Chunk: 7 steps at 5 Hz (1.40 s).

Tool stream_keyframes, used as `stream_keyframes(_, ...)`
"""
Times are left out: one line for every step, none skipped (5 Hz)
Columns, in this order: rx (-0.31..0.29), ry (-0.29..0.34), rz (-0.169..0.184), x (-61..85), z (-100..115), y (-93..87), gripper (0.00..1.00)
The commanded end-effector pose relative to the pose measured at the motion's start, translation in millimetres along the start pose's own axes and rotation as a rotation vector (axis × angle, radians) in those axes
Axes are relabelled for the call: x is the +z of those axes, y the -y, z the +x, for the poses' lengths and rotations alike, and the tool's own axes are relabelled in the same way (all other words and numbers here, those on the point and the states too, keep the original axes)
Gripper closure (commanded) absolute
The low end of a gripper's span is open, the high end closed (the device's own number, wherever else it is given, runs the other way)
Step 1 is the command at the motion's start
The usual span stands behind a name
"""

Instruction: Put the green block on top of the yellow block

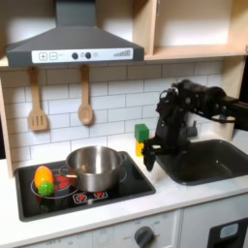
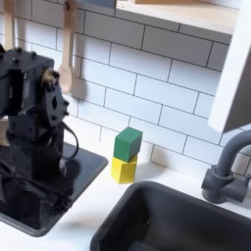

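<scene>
The small solid green cube block is sitting on top of the plain yellow cube block by the tiled wall, so the stacking looks done. The black claw is hanging beside them; its fingers' spread cannot be told.

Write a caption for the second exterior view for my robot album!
Green block sits stacked on the yellow block by the tiled wall, robot arm nearby.
</scene>
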State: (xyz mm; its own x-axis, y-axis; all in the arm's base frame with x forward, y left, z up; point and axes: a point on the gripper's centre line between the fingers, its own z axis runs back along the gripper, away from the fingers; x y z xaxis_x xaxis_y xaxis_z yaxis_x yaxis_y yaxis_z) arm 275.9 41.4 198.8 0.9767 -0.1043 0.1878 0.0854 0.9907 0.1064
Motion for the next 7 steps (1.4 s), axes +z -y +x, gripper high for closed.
stream_keyframes(0.058, 0.032, 0.018, 1.3, 30, -13.4, 0.00)
stream_keyframes(0.101, 0.016, 0.026, -5.8, 39, -24.1, 0.00)
stream_keyframes(0.160, 0.008, 0.024, -11.9, 49, -34.8, 0.00)
stream_keyframes(0.178, 0.006, 0.026, -10.9, 57, -46.7, 0.00)
stream_keyframes(0.201, 0.025, 0.025, -3.5, 65, -52.1, 0.00)
stream_keyframes(0.204, 0.019, 0.030, -3.7, 67, -56.2, 0.00)
stream_keyframes(0.227, 0.006, 0.036, -7.2, 68, -64.0, 0.00)
